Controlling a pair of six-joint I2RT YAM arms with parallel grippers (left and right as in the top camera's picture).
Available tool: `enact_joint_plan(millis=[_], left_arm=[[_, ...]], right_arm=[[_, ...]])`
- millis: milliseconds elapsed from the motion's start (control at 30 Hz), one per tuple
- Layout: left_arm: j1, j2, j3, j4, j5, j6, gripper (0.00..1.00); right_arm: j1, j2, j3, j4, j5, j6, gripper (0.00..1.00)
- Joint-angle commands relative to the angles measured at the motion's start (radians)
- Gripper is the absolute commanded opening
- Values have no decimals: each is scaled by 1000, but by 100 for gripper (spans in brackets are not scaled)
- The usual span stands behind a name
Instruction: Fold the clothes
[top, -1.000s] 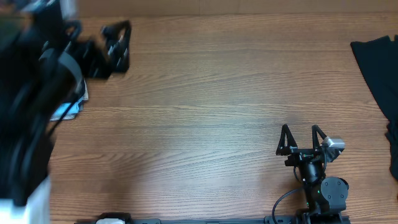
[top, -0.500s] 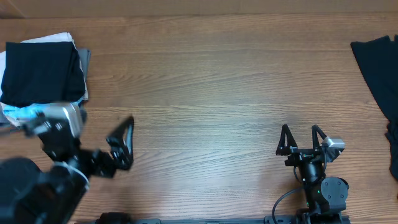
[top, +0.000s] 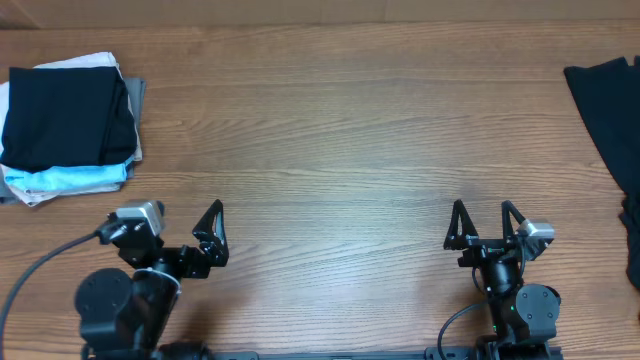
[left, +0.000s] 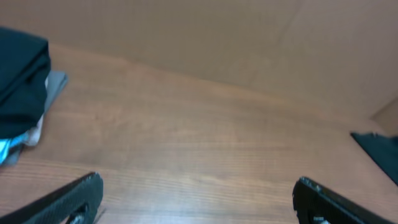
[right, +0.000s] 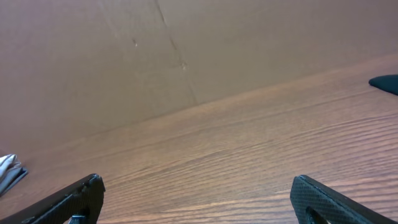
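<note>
Clothes (top: 68, 112) of plain black, soft fabric lie in two places on the table (top: 330, 130). One folded black garment (top: 70, 118) is a neat matte rectangle on top of a stack at 10 o'clock in the overhead view. One loose black garment (top: 608, 100) lies rumpled with an irregular, angled edge at 3 o'clock and runs off the table's right side.

Under the folded piece we see one light-blue shirt (top: 72, 178) with its edge showing toward 6 o'clock. White and grey cloth edges (top: 138, 100) peek out around the stack, but we cannot count those layers exactly. The table is brown wood with long, fine grain running left to right, and its surface is smooth and flat.

We count two arms, each with two dark, triangular, open-frame fingers. The left gripper (left: 198, 183) sits at 7 o'clock with its jaws spread wide and nothing between them — only bare wood shows in the gap. The right gripper (top: 483, 208) sits at 5 o'clock, likewise spread wide and holding nothing. Both are well apart from either black garment. Behind the table, the wrist views show a plain brown board (right: 124, 62) with a faint crease.
</note>
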Motion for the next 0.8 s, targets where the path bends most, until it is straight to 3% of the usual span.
enact_joint_plan(millis=[0,333,767], left_arm=[[6,-69,-150,143,7,-39,100],[5,-204,-462,521,-50,-38,100],[-74,-320,-565,564,-273,-30,100]], right_arm=[[-5,-12,-11,5,10,-5,100],[-5,-12,-11,5,10,-5,100],[-5,-12,-11,5,10,-5,100]])
